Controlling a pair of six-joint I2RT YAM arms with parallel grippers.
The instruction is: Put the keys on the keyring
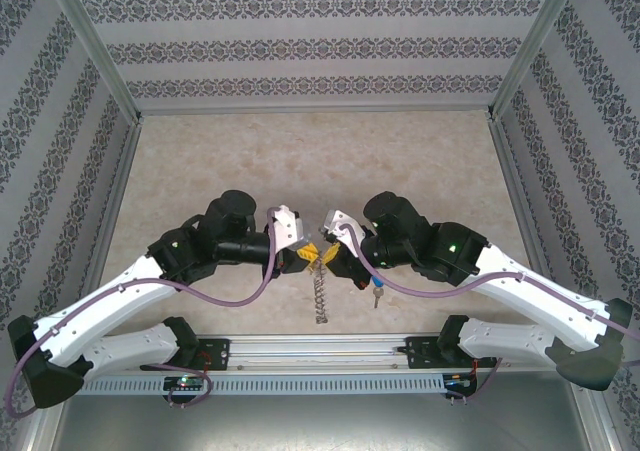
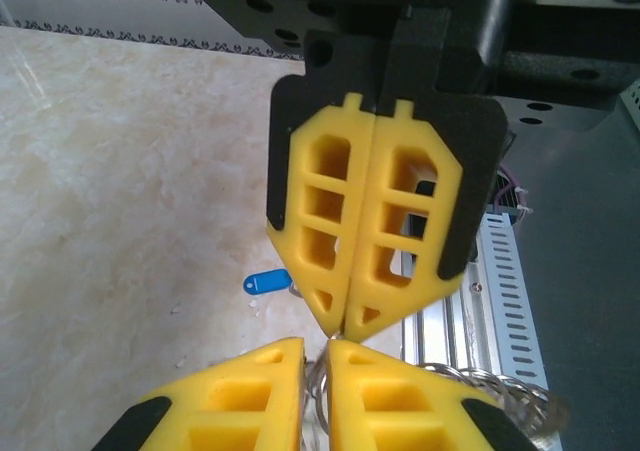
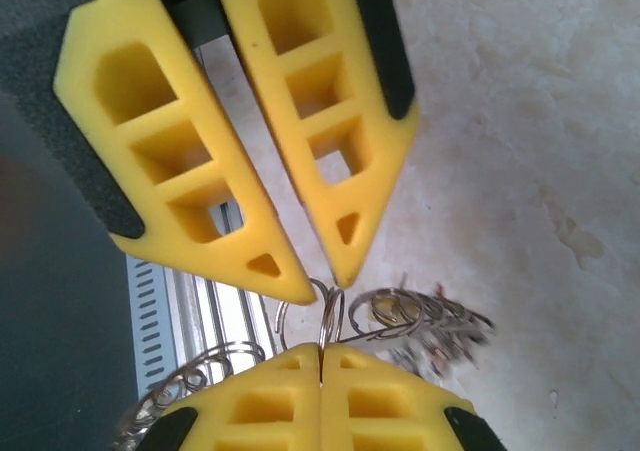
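Clenching the grey wire-looped metal keyring (image 3: 395,306): right tool (image 3: 321,351). Left tool (image 3: 318,284) nearly closed around one loop; grip unclear.

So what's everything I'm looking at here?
keyring: one, silver wire loops, running from the grippers toward the front rail
key: one seen; a blue-capped one on the table
table: one, beige marbled
walls: three, grey patterned, around the table
rail: one, silver, front edge
left gripper: yellow fingers nearly together around a loop
right gripper: yellow fingers shut on a loop
left arm, right arm: white and black, purple cables
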